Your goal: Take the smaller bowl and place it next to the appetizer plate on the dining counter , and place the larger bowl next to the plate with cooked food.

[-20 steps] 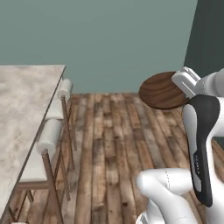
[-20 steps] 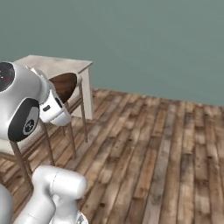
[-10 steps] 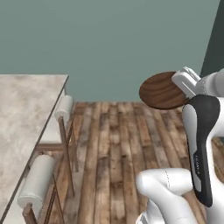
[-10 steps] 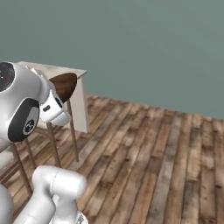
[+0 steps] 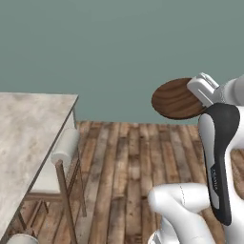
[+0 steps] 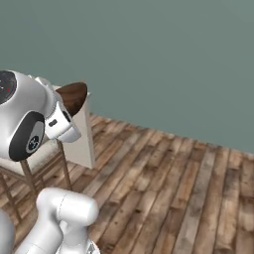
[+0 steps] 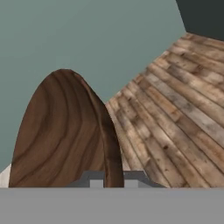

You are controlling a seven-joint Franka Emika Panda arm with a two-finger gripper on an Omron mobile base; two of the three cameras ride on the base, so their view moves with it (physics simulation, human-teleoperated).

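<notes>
I've got the gripper (image 7: 113,177) clamped tight on the smaller bowl's (image 5: 177,98) rim, carried high over the floor. The table (image 5: 24,138) lies off to my left, its long side edge the closest part, so that's the way I judge the bowl must travel.

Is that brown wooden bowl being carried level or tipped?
Tipped: the smaller bowl stands nearly on edge in the gripper, clamped at its rim.

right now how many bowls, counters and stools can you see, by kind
bowls: 1, the smaller bowl, dark brown wood, held up in the hand
counters: 1, the dining counter, beige marble look
stools: 1 clear, the stool with a pale cushion beside the counter; a pale rounded bit at the bottom left edge is too cropped to tell
total: 3
</notes>
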